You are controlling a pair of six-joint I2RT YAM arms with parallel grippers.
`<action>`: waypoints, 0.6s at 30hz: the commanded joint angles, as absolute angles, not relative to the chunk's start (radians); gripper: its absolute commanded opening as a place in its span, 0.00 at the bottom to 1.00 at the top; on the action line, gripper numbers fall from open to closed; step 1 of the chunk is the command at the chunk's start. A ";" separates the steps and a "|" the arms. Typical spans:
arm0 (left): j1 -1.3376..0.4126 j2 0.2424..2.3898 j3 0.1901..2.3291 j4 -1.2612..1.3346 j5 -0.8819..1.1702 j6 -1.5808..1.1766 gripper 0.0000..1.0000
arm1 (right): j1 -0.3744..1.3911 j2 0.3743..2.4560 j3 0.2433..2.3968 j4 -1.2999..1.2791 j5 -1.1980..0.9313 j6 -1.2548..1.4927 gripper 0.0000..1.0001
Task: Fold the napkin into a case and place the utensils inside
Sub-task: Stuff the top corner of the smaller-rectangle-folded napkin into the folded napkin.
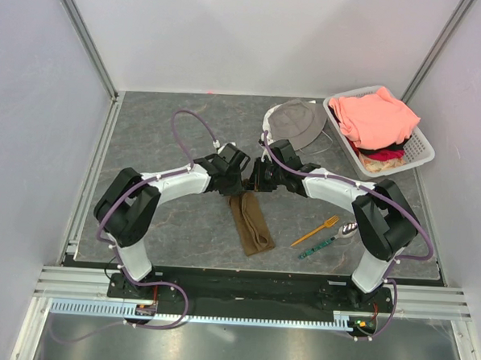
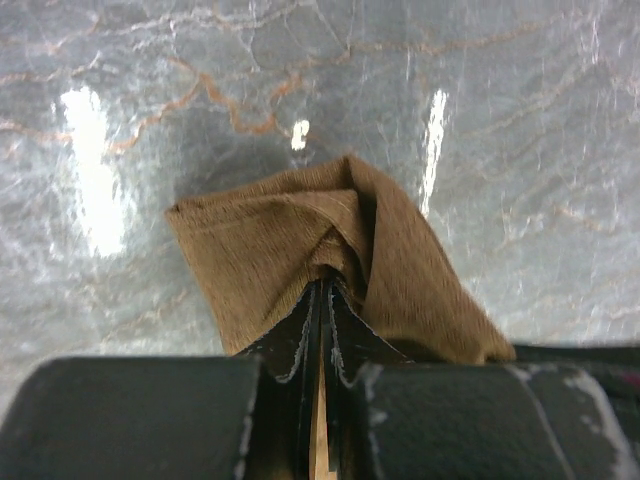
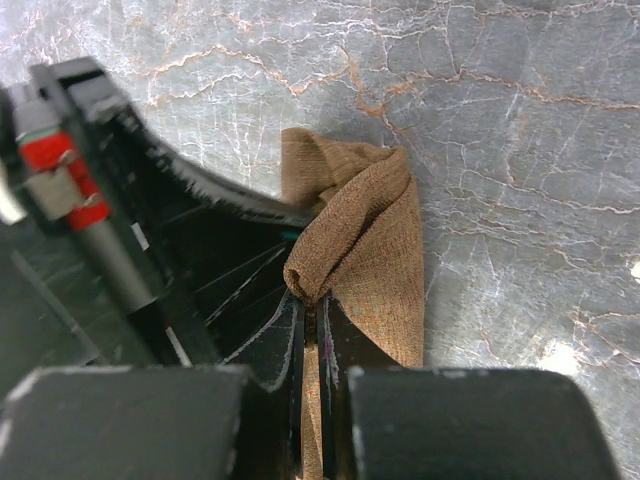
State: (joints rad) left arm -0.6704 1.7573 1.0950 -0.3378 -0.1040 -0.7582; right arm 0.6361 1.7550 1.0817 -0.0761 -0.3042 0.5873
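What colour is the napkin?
Plain brown napkin, best seen in the left wrist view.

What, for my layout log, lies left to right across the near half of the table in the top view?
Left arm → folded brown napkin → orange fork → right arm.

Blocked inward: L gripper, R gripper nearly touching at napkin end. Blocked beyond R by hat. Open outward.
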 commanded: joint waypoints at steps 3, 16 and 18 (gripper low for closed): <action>-0.661 1.782 1.088 -0.174 -0.144 -0.811 0.07 | 0.632 1.712 1.123 -0.074 -0.321 0.588 0.00; -0.660 1.625 0.962 -0.126 -0.127 -0.822 0.17 | 0.594 1.695 1.129 -0.109 -0.325 0.554 0.00; -0.660 1.609 0.956 -0.143 -0.132 -0.822 0.17 | 0.592 1.692 1.124 -0.109 -0.328 0.554 0.00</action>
State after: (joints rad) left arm -0.6666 1.6966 0.9607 -0.1596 -0.1032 -0.7959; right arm 0.5999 1.7393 1.0855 -0.1120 -0.3115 0.5739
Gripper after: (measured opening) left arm 0.163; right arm 0.073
